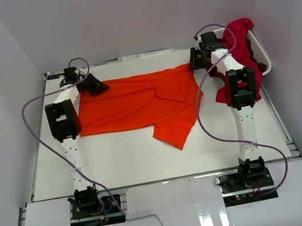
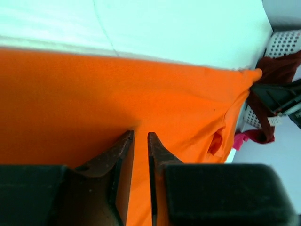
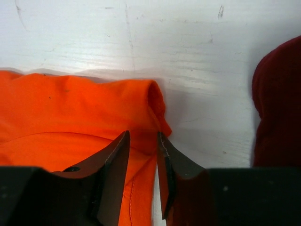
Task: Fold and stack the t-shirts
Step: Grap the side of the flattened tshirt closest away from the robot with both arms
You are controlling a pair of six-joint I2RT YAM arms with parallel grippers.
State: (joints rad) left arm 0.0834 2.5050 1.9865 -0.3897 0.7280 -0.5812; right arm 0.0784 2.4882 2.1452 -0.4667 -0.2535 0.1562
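Note:
A bright orange t-shirt (image 1: 137, 101) lies spread flat across the far half of the table, one sleeve pointing to the near side. My left gripper (image 1: 99, 87) sits at its far left corner; in the left wrist view (image 2: 140, 134) the jaws stand nearly together with orange cloth (image 2: 94, 94) between them. My right gripper (image 1: 193, 62) is at the far right corner, jaws (image 3: 143, 134) close together on a folded edge of the orange shirt (image 3: 70, 108). Crimson shirts (image 1: 240, 31) hang over the basket at the right. A dark maroon one (image 3: 277, 103) lies beside my right gripper.
A white plastic laundry basket (image 1: 261, 51) stands at the far right edge, partly behind my right arm. White walls close in the table on the left, back and right. Purple cables loop from both arms over the table.

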